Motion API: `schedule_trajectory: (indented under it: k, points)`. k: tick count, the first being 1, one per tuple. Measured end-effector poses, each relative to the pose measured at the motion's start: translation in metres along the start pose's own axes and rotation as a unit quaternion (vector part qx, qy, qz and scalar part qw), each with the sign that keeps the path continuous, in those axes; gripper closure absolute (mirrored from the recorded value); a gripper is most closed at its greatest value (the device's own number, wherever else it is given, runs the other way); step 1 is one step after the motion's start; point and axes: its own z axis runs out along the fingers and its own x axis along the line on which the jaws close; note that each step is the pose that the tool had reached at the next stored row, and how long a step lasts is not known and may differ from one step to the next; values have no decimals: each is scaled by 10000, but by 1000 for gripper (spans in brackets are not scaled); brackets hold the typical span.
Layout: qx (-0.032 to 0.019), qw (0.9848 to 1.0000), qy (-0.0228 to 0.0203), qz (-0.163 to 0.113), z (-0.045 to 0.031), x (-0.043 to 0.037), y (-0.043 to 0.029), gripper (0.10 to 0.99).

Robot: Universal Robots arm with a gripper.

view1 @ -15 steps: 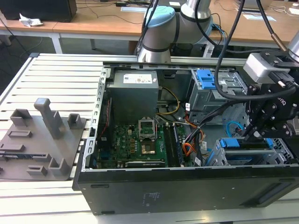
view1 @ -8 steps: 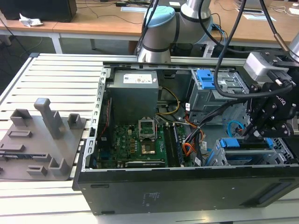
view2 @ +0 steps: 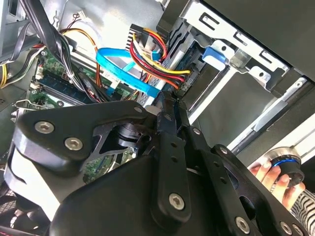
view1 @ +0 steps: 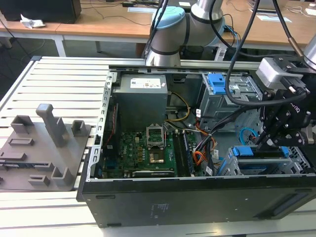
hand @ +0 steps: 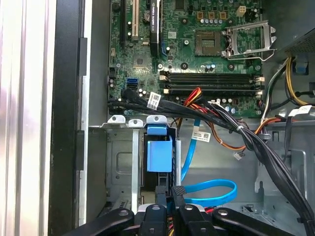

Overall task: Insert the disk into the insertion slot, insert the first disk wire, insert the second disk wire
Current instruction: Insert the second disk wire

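A robotics lab or electronics workshop: an opened computer case (view1: 197,163) lies on a slatted aluminium tabletop (view1: 59,79) beside a grey printed fixture (view1: 44,148), with wooden desks (view1: 98,24) and cables behind the robot arm (view1: 173,29).

Green motherboard (view1: 148,148) beside grey power supply (view1: 142,98)

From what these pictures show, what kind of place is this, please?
Probably a robotics lab or test workshop. An open computer case lies on a slatted metal table, a robot arm reaches its gripper into the case, and wooden desks stand behind.
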Motion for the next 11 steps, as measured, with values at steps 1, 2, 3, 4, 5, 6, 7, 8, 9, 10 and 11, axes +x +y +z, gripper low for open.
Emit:
schedule_trajectory:
  k: [1,2,3,4,5,6,7,8,9,10,11]
  points:
    - [0,10000,0,0,4,0,0,925]
    - [0,10000,0,0,8,2,-1,925]
    - [0,10000,1,0,18,3,-1,925]
    - [0,10000,2,1,23,3,-3,925]
    - [0,10000,3,1,28,3,-5,925]
    - [-1,10000,3,0,33,3,-7,925]
    - [-1,10000,2,0,34,3,-7,925]
    - [-1,10000,0,0,36,3,-8,925]
    - [-1,10000,0,0,36,3,-8,925]
    - [-1,10000,-1,0,36,2,-8,925]
    - [-1,10000,-5,0,41,3,-9,914]
